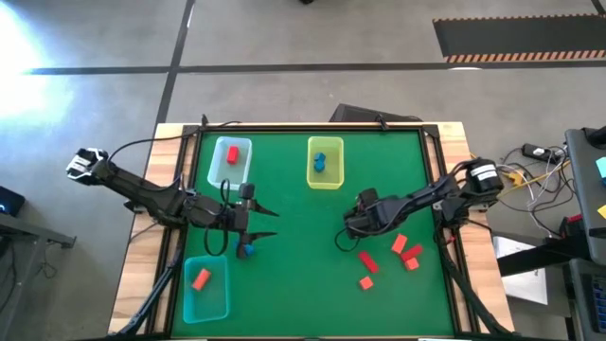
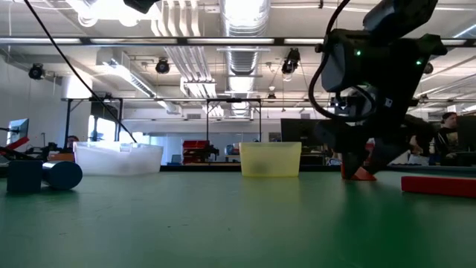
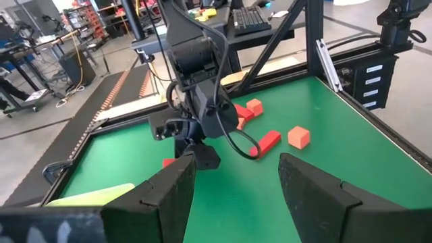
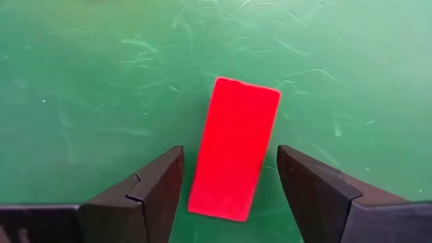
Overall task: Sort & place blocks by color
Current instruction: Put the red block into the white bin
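Sort approx. half done. Placed: red block in pale tray, blue blocks in yellow-green tray, orange block in teal tray.

Left: five red/orange blocks on mat, near right; blue block by left gripper, jaws wide, empty.

Right gripper: jaws open, straddling red bar lying flat on the mat, not yet gripped.

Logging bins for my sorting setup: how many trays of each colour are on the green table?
Pale blue tray: 1
Yellow-green tray: 1
Teal tray: 1
Total: 3
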Robot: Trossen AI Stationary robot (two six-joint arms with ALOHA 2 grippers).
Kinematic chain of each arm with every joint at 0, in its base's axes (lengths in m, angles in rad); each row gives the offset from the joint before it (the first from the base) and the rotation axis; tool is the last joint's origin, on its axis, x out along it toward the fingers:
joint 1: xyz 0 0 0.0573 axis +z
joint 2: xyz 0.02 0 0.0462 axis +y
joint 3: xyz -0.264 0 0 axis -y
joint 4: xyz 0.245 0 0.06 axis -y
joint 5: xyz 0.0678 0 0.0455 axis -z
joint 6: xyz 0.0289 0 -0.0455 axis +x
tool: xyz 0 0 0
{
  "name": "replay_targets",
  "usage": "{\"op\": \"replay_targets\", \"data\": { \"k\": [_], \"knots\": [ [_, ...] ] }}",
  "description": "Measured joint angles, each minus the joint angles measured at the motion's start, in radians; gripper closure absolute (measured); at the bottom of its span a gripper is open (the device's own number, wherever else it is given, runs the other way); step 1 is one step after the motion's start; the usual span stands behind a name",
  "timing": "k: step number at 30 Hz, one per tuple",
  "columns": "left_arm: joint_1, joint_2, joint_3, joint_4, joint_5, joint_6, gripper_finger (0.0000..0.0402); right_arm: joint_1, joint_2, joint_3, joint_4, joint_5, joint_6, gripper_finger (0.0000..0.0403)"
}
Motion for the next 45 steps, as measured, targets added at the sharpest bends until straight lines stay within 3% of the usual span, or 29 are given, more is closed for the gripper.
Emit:
{"op": "replay_targets", "data": {
  "k": [5, 12, 17, 21, 28, 32, 36, 45],
  "knots": [
    [0.000, 0.000, 0.000, 0.001, -0.003, 0.000, 0.0205, 0.001, 0.025, 0.005, 0.013, 0.010, -0.023, 0.0202],
    [0.000, 0.000, -0.001, 0.017, -0.008, -0.021, 0.0205, 0.000, 0.005, 0.003, 0.017, 0.001, -0.074, 0.0294],
    [0.000, 0.010, -0.025, 0.104, -0.008, -0.054, 0.0205, 0.008, -0.043, 0.000, 0.038, -0.012, -0.167, 0.0295],
    [0.000, 0.044, -0.041, 0.198, -0.008, -0.083, 0.0205, 0.056, -0.116, 0.000, 0.231, -0.010, -0.351, 0.0295],
    [0.000, 0.159, -0.099, 0.488, -0.009, -0.106, 0.0205, 0.169, -0.181, -0.011, 0.776, -0.012, -0.944, 0.0295],
    [0.000, 0.236, -0.099, 0.581, -0.008, -0.107, 0.0205, 0.209, -0.161, -0.015, 0.999, -0.016, -1.168, 0.0295],
    [0.000, 0.296, -0.099, 0.638, -0.008, -0.121, 0.0205, 0.212, -0.137, -0.015, 1.090, -0.046, -1.242, 0.0295],
    [0.006, 0.383, -0.098, 0.702, -0.004, -0.160, 0.0205, 0.212, -0.119, -0.015, 1.109, -0.066, -1.255, 0.0295]
  ]
}}
